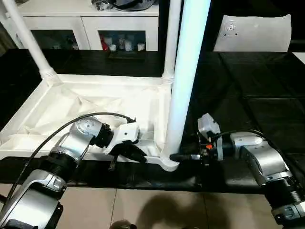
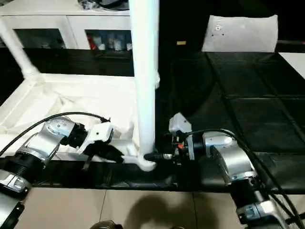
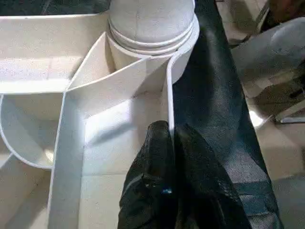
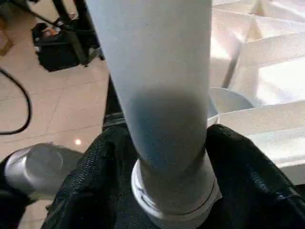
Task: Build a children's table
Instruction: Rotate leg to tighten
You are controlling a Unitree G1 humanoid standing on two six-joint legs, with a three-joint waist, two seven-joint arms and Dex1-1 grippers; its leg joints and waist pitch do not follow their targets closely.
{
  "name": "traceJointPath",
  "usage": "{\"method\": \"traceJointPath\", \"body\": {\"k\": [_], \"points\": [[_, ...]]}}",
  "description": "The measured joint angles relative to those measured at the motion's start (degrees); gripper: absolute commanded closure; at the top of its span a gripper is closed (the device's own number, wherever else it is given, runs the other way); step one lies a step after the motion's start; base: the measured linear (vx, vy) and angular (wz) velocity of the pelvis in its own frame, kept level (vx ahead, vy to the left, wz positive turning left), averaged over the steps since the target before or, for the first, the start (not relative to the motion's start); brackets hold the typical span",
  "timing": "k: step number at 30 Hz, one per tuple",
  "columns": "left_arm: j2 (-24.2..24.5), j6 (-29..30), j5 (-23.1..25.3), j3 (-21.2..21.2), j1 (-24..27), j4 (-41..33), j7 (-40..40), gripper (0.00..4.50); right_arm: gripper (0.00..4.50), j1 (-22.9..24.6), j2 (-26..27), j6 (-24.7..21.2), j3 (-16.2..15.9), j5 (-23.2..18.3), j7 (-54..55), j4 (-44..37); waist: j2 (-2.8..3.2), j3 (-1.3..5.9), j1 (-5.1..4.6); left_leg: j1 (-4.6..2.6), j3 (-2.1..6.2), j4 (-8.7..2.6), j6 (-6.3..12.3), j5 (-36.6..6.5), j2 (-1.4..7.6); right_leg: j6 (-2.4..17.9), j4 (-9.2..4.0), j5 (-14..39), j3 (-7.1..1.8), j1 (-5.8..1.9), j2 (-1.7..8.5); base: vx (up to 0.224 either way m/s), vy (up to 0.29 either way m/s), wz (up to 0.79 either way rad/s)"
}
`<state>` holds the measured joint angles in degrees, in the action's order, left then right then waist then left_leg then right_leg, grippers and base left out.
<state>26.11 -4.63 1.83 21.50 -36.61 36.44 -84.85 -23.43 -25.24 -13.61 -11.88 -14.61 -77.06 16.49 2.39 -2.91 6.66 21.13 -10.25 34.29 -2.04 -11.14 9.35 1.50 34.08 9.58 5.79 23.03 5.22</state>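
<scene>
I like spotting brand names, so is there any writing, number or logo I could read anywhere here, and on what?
None can be read.
Items behind the cabinet glass doors: any labels too small and blurred.
Mark on the white chair back: a small round shape, no legible text.
Tabletop and near leg: plain white.

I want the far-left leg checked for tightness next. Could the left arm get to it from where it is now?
Probably yes. The far-left leg stands in its corner socket across the upturned tabletop with nothing between, but the left gripper is shut on the tabletop's near rim by the near leg and must let go first.
</scene>
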Motion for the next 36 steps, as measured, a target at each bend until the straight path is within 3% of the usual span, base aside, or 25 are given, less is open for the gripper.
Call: {"method": "traceJointPath", "body": {"k": [6, 16, 18, 22, 27, 32, 36], "points": [[0.23, -0.7, 0.0, 0.23, 0.0, 0.04, -0.94, 4.5, 2.49, -0.25, -0.01, 0.15, -0.19, -0.02, -1.11, 0.45, -0.07, 0.0, 0.12, 0.0, 0.0, 0.0, 0.0, 0.0, 0.0, 0.0, 0.0, 0.0, 0.0, 0.0, 0.0, 0.0, 0.0, 0.0], [-0.4, -0.26, -0.43, 0.09, -0.06, 0.58, -1.08, 4.5, 2.59, 1.5, -0.34, -1.51, 0.52, -0.82, -0.55, -1.5, -0.06, 0.02, 0.6, 0.0, 0.0, 0.0, 0.0, -0.01, -0.01, -0.02, -0.02, 0.01, 0.0, -0.02, 0.01, 0.0, 0.0, 0.0], [-1.28, 1.09, -0.36, -0.07, -0.39, 0.97, -0.64, 4.5, 2.59, 3.31, 0.22, -2.99, 1.39, -1.43, 1.42, -3.27, -0.05, 0.03, 1.04, -0.05, 0.0, 0.01, 0.0, 0.0, -0.02, -0.02, -0.01, 0.01, 0.0, -0.07, 0.02, 0.0, 0.0, 0.0], [-2.67, 5.07, 0.39, -0.56, -1.79, 2.29, 3.17, 4.5, 2.59, 4.36, 2.32, -4.99, 2.71, -0.58, 8.49, -4.87, -0.05, 0.03, 0.92, -0.3, -0.02, 0.05, -0.1, 0.15, 0.02, -0.23, 0.06, 0.11, -0.01, -0.24, 0.02, 0.0, 0.0, 0.0], [-6.65, 14.19, 2.03, -3.78, -4.23, 5.45, 14.08, 4.5, 2.61, 3.72, 11.1, -10.04, 7.08, 3.4, 27.25, -5.08, 0.06, -0.02, -1.54, -0.77, 0.01, 0.11, -0.21, 0.23, -0.01, -0.37, -0.16, 0.19, 0.03, -0.67, 0.02, 0.0, 0.0, 0.0], [-14.18, 21.21, 2.33, -6.54, -6.74, 7.93, 28.23, 4.5, 2.62, -0.55, 19.41, -13.43, 10.94, 8.16, 48.32, -2.31, 0.35, -0.08, -5.31, -0.69, 0.17, 0.02, -0.14, 0.16, -0.05, -0.4, -1.43, 0.21, 0.46, -1.09, 0.11, 0.0, 0.0, 0.0], [-17.38, 22.66, 2.34, -8.46, -6.84, 8.15, 35.62, 4.5, 2.62, -2.8, 23.53, -11.8, 12.54, 10.01, 57.49, 0.6, 0.36, -0.08, -5.66, -0.63, 0.2, -0.08, 0.01, 0.07, -0.12, -0.17, -1.37, 0.0, 0.43, -1.05, 0.11, 0.0, 0.0, 0.0]]}}
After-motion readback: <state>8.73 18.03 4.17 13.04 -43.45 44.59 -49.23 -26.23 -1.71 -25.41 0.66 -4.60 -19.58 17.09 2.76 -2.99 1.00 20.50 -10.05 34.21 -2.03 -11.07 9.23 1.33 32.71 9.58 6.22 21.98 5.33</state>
